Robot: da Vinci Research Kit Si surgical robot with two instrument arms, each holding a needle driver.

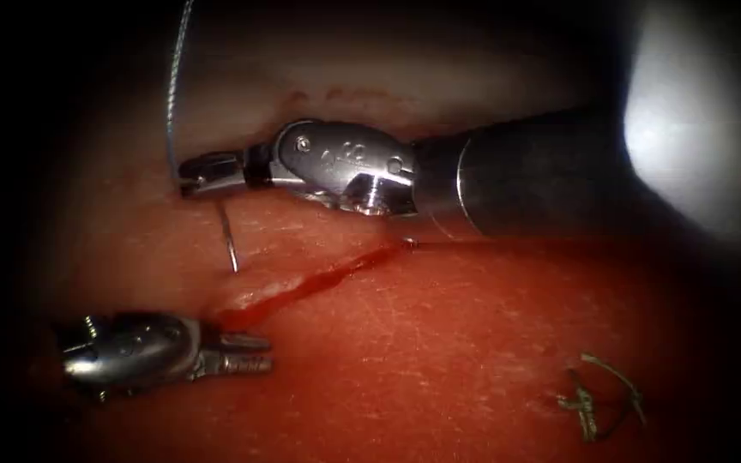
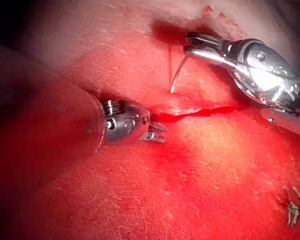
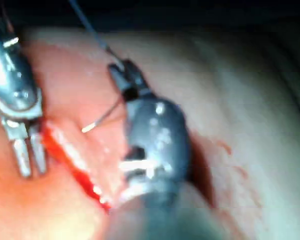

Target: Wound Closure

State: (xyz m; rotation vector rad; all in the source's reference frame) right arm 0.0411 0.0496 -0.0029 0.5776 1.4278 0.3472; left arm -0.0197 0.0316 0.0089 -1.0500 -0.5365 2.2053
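Observation:
The tissue (image 1: 439, 343) has a cut (image 1: 319, 279) running diagonally, lined with red fluid. My right tool (image 1: 190, 176) reaches over it from the right, jaws shut on the curved needle (image 1: 228, 236) near its thread end. The needle hangs down left of the cut; its tip is just above the tissue and looks free. Thread (image 1: 173, 86) rises from the jaws. My left tool (image 1: 259, 353) lies at the cut's lower left end, jaws slightly open and holding nothing. The left wrist view shows the left tool (image 2: 160, 132), the needle (image 2: 177, 75) and the right tool (image 2: 190, 42).
A knotted stitch with cut thread ends (image 1: 602, 394) sits on the tissue at the lower right, also seen from the left wrist as thread ends (image 2: 295, 207). The right tool's dark shaft (image 1: 542, 180) crosses above the cut's right end.

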